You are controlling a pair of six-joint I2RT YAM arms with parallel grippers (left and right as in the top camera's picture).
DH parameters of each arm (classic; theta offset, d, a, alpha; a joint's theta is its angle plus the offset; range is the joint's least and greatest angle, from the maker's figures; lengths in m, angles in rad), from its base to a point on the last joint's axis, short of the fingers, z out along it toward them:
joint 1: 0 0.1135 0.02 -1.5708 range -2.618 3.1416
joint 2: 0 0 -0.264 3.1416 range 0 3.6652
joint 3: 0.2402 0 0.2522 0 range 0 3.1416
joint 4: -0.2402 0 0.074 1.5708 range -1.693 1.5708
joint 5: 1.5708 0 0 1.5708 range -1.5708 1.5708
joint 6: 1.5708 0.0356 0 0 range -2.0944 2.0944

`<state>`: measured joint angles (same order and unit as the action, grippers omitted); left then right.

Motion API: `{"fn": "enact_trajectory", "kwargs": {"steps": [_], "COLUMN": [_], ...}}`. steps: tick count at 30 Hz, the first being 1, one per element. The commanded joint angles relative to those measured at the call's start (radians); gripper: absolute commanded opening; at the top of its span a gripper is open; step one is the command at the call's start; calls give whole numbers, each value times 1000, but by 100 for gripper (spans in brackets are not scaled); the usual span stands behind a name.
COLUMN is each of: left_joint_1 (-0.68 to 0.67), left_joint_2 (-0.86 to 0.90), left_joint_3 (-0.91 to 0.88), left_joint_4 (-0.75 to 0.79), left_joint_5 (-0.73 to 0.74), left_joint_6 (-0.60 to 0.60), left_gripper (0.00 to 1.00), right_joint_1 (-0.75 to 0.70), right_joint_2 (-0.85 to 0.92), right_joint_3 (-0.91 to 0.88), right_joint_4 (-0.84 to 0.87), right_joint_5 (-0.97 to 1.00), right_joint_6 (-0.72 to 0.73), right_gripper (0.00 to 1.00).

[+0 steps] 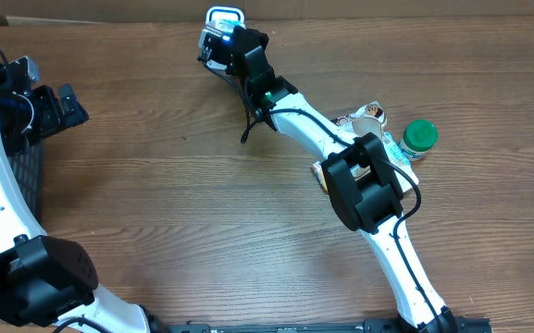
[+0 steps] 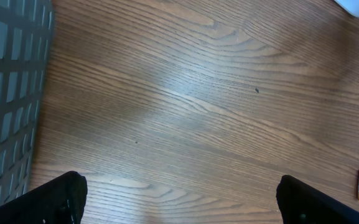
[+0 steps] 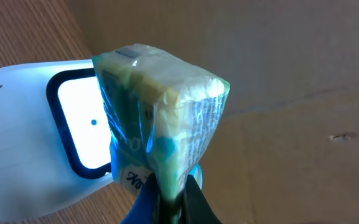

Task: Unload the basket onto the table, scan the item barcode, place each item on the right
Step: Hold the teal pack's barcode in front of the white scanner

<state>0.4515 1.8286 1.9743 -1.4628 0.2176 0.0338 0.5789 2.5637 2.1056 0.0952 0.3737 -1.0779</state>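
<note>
Green-capped bottle (image 1: 419, 137) rests well apart from gripped packet (image 3: 160, 106).

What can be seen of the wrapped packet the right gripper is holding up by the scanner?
The packet is a small blocky bundle in clear, glossy plastic wrap, printed in yellow-green and teal, with a pale panel of fine print down one face. The wrap looks crinkled and gathered at the bottom, where the right gripper pinches it shut. It stands roughly upright, right in front of the lit window of the white scanner, at the far edge of the table. Whether it touches the scanner cannot be told.
</note>
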Motion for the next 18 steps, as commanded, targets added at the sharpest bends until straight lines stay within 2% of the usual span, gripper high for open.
{"fn": "enact_trajectory", "kwargs": {"steps": [1, 5, 8, 11, 14, 18], "left_joint_1": [-7, -7, -7, -7, -7, -7], "left_joint_2": [-3, -3, -3, -3, -3, -3], "left_joint_3": [3, 3, 3, 3, 3, 3], "left_joint_4": [1, 1, 1, 1, 1, 1], "left_joint_5": [11, 11, 11, 11, 11, 11], "left_joint_6": [19, 19, 19, 19, 19, 19], "left_gripper": [100, 100, 100, 100, 100, 100], "right_joint_1": [15, 31, 36, 39, 39, 27], "right_joint_2": [-5, -27, -73, -164, -303, -454], "right_joint_3": [7, 7, 7, 7, 7, 7], "right_joint_4": [8, -4, -38, -136, -343, -575], "right_joint_5": [12, 29, 28, -11, -171, -336], "right_joint_6": [-9, 11, 96, 246, 428, 757], "right_gripper": [4, 4, 4, 4, 4, 4]}}
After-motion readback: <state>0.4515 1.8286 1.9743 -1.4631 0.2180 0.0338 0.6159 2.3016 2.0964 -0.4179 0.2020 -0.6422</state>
